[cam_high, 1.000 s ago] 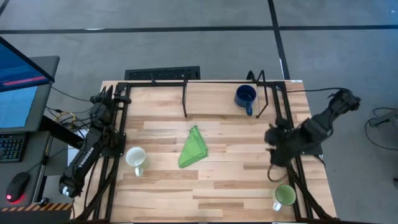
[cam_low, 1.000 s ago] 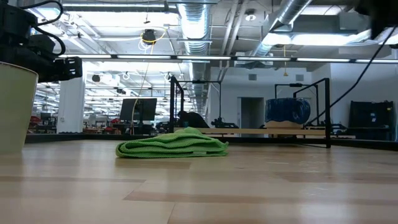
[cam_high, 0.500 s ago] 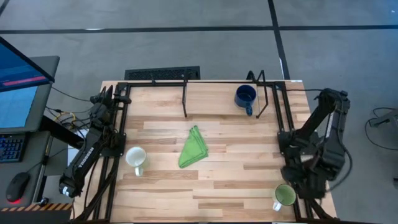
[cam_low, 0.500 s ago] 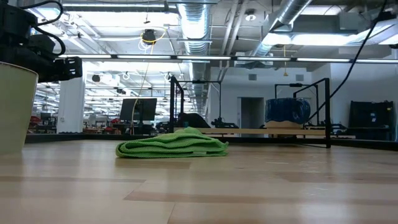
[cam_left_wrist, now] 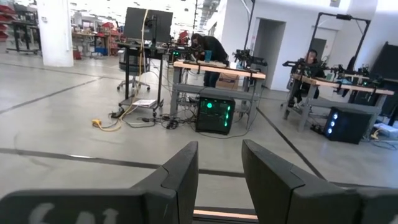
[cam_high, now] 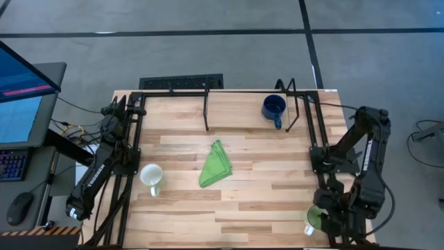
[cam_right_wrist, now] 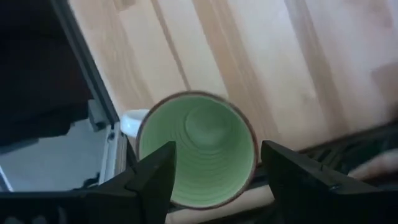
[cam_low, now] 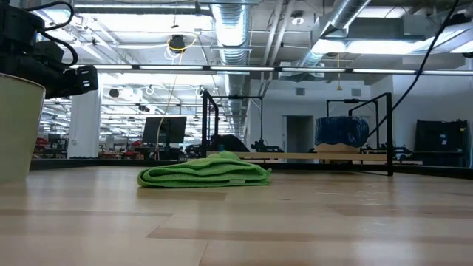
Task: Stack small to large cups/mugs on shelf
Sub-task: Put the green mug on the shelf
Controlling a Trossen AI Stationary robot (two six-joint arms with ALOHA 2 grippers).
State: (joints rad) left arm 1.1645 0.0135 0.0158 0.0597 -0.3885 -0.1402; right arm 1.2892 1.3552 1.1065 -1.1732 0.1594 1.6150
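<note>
A light green mug [cam_high: 313, 219] stands upright on its base at the table's near right corner. My right gripper [cam_high: 329, 215] hovers open over it; in the right wrist view its fingers [cam_right_wrist: 155, 177] stand on either side of the mug's rim [cam_right_wrist: 196, 149]. A white mug [cam_high: 151, 176] stands near the left edge and also shows in the low view [cam_low: 15, 125]. A dark blue mug [cam_high: 274, 108] stands on the shelf [cam_high: 236, 104] at the far side. My left gripper [cam_left_wrist: 219, 168] is open and waits at the far left [cam_high: 119, 108].
A folded green cloth [cam_high: 216, 165] lies mid-table. Black posts [cam_high: 207, 111] and a rail frame the shelf at the far edge. Black frame bars run along the table's left and right edges [cam_high: 326, 187]. A monitor and keyboard stand off the table's left.
My right gripper has swung from the middle of the right edge toward the table's near edge and come down over the green mug. The mugs and the cloth have stayed in place.
</note>
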